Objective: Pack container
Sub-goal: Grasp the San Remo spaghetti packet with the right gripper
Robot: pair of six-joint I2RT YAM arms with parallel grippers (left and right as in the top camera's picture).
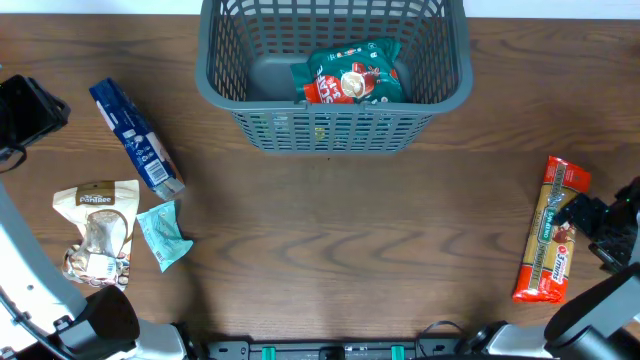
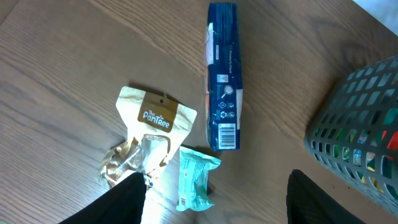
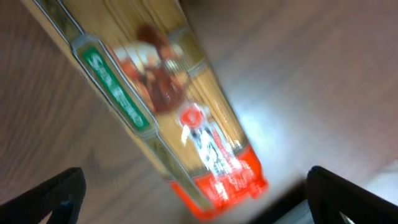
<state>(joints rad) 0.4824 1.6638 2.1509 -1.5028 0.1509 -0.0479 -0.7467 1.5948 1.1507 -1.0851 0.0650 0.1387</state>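
The dark grey slotted container [image 1: 335, 104] stands at the back middle, with a green and red snack packet [image 1: 352, 76] lying inside; its corner shows in the left wrist view [image 2: 360, 134]. A blue box [image 1: 135, 135] [image 2: 224, 74], a beige pouch [image 1: 97, 228] [image 2: 149, 134] and a small teal packet [image 1: 163, 235] [image 2: 196, 177] lie at the left. My left gripper [image 1: 105, 318] [image 2: 214, 202] is open and empty, high above the table. A long spaghetti packet [image 1: 552, 230] [image 3: 168, 106] lies at the right. My right gripper [image 1: 603, 225] [image 3: 199, 199] is open, over its red end.
My left gripper hangs at the far left edge. Bare wooden table [image 1: 340, 240] stretches between the left items and the spaghetti packet. The table's front edge runs along the bottom of the overhead view.
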